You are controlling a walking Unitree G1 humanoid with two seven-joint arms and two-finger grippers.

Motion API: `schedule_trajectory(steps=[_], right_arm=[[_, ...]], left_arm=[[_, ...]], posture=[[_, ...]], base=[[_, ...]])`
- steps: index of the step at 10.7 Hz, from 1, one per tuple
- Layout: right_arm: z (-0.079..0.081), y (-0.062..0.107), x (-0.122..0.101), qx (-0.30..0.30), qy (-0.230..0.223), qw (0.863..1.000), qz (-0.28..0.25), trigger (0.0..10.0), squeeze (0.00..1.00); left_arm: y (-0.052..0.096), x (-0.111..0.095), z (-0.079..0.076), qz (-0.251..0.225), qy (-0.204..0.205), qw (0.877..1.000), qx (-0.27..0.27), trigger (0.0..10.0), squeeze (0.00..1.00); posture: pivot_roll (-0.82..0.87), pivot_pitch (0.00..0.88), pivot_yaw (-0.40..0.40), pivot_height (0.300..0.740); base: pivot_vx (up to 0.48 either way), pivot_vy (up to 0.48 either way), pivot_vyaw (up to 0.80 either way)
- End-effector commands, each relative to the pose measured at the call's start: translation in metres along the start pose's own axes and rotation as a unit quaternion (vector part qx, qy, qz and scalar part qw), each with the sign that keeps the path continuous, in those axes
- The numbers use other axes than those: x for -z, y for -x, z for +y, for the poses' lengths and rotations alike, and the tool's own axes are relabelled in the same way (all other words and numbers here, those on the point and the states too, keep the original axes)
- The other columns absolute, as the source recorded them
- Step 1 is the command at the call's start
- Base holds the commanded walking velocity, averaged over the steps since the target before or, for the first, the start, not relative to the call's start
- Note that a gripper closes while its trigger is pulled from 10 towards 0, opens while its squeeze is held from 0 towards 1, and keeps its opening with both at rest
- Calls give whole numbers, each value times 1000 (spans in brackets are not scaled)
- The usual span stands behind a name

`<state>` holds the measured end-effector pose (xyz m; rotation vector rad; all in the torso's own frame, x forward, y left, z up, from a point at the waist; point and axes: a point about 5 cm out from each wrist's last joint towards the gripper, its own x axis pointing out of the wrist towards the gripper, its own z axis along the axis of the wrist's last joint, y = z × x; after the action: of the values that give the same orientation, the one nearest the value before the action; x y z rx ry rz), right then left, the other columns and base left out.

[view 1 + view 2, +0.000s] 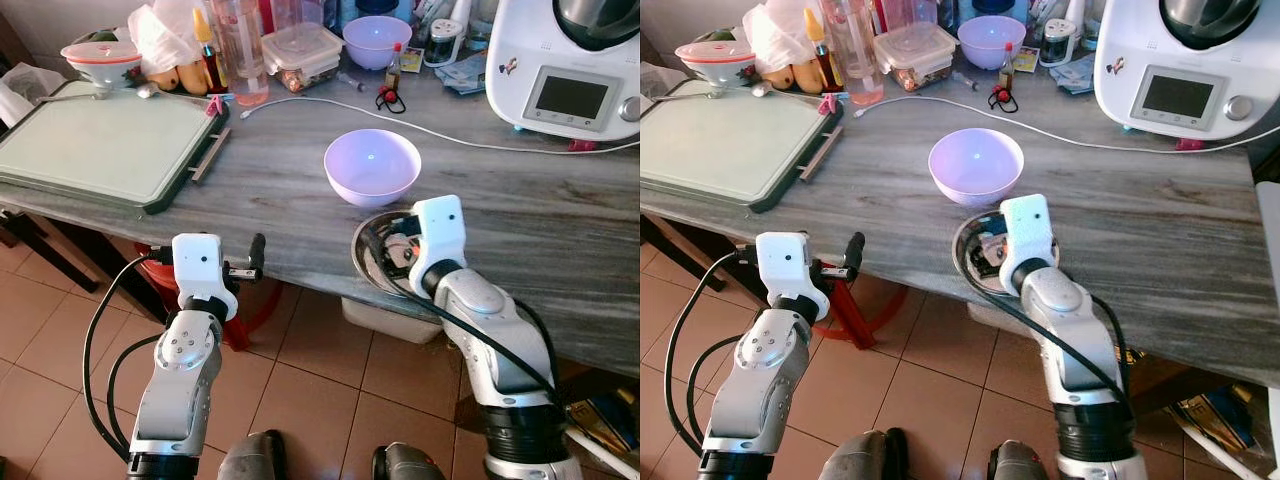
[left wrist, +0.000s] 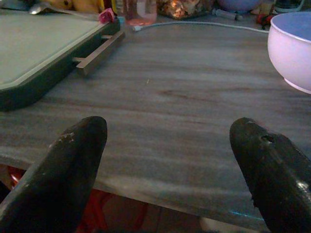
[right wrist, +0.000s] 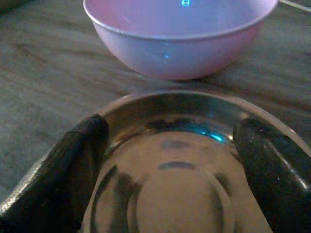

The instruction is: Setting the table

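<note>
While my right gripper (image 3: 170, 165) hung spread wide over the steel bowl (image 1: 372, 262) at the table (image 1: 540, 240) edge, gripping nothing, placing seemed finished; I judged that withdrawing came next. Just beyond stood the lilac bowl (image 1: 372, 165), blocking any forward move. My left gripper (image 2: 170, 160) waited open and empty near the tray (image 1: 100, 150).
</note>
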<state>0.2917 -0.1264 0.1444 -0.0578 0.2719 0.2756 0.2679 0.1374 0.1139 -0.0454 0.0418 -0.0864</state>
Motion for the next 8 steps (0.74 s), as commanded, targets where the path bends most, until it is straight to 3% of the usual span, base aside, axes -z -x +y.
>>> schedule_trajectory(steps=[1, 8], right_arm=[[0, 0, 4, 5, 0, 1000, 13, 10000, 929], [-12, -15, 4, 32, -5, 999, 24, 10000, 863]], left_arm=[[2, 0, 1, 0, 1, 1000, -4, 10000, 0], [5, 2, 2, 5, 0, 1000, -5, 10000, 0]], posture=[[-22, 138, 61, 740], [-13, 153, 59, 740]], base=[[0, 0, 0], [0, 0, 0]])
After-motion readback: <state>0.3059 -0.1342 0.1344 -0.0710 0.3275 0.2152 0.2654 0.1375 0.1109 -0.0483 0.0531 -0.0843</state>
